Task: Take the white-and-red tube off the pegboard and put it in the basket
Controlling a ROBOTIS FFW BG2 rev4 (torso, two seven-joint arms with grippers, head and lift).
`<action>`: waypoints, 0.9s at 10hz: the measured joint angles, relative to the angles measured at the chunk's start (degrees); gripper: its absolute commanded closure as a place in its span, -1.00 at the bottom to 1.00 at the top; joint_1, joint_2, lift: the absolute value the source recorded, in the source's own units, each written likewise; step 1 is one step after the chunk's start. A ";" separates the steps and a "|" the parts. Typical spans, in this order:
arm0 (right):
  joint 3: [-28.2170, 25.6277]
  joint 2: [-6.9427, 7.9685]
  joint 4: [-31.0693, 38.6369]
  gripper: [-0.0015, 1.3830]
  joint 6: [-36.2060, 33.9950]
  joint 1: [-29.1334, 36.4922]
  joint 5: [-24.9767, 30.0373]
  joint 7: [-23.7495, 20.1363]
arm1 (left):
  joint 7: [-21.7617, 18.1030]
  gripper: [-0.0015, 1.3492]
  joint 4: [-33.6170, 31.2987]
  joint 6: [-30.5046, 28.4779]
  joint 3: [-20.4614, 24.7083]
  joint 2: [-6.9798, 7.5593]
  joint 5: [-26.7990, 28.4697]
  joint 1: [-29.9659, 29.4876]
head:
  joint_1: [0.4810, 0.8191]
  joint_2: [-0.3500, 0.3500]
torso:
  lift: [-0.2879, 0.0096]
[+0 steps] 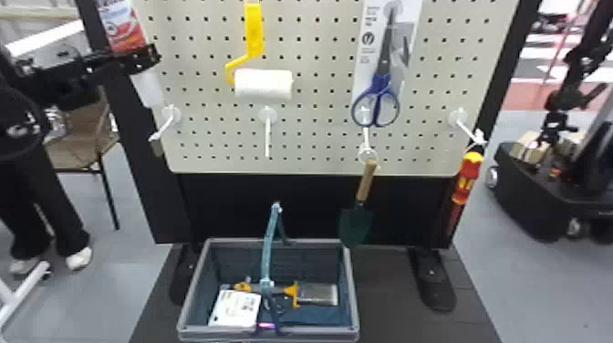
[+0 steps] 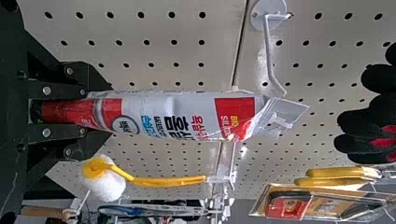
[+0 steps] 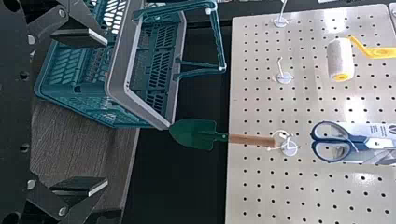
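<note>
While left end effector (image 1: 152, 57) grasps tube (image 2: 163, 115) | right end effector (image 3: 106, 114) released | pegboard (image 1: 314, 155) beige | floor (image 1: 538, 287) grey | chair (image 1: 75, 148) near

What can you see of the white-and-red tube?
The white-and-red tube has a white body with a red band near each end, black, blue and red lettering and a round dark-ringed mark. Its skin looks smooth, slightly creased. The top end is flattened, with a pale tab close to a hook; whether they touch is unclear. It stands roughly upright before the pegboard, its red lower end between the fingers of the left gripper.
</note>
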State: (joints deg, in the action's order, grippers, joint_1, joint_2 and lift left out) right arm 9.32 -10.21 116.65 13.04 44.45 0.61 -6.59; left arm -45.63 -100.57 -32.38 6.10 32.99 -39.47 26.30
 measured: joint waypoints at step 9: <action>0.18 0.35 -0.12 -0.66 -0.04 -0.11 0.39 -0.37 | 1.95 0.81 -4.41 1.59 11.04 -4.41 -1.49 -18.35 | -0.60 0.00 | 0.26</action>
State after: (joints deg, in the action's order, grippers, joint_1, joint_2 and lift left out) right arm 9.49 -9.86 116.54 13.01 44.34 1.00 -6.96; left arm -43.68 -104.98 -30.79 17.14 28.59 -40.97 7.95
